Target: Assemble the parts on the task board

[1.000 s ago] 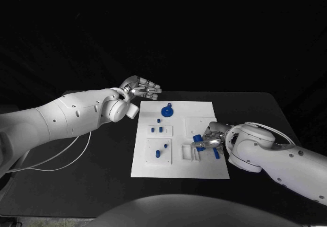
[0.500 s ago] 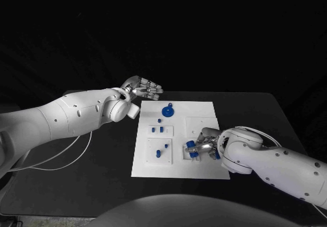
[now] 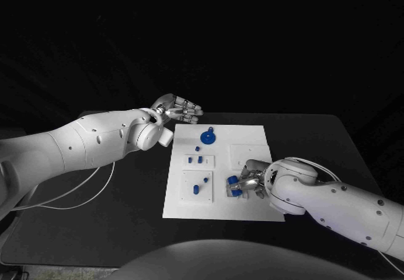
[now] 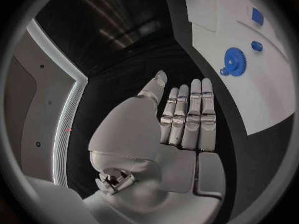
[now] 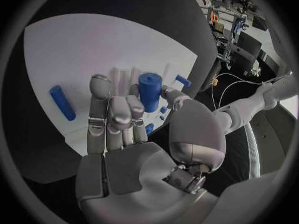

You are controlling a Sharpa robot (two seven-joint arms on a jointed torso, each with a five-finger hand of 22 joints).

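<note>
The right hand (image 3: 247,184) sits low over the white board (image 3: 220,207) at about 4 o'clock and holds a blue peg (image 5: 149,91), so that corner is blocked. A blue gear (image 3: 207,137) stands at 12 o'clock on the board. Small blue pieces (image 3: 196,158) lie at 9 o'clock. The left hand (image 3: 177,109) floats off the board's far left corner, at 11 o'clock. The near strip of the board at 6 o'clock is bare. The black table (image 3: 110,204) left of the board is open, with only a thin white cable (image 3: 80,189) over it.

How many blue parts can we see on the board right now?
8 at least: gear at the far end; three small pieces nearer; two pieces in the near-left recess; cylinder in the right hand; peg lying beside it. Others may be hidden under that hand.
</note>
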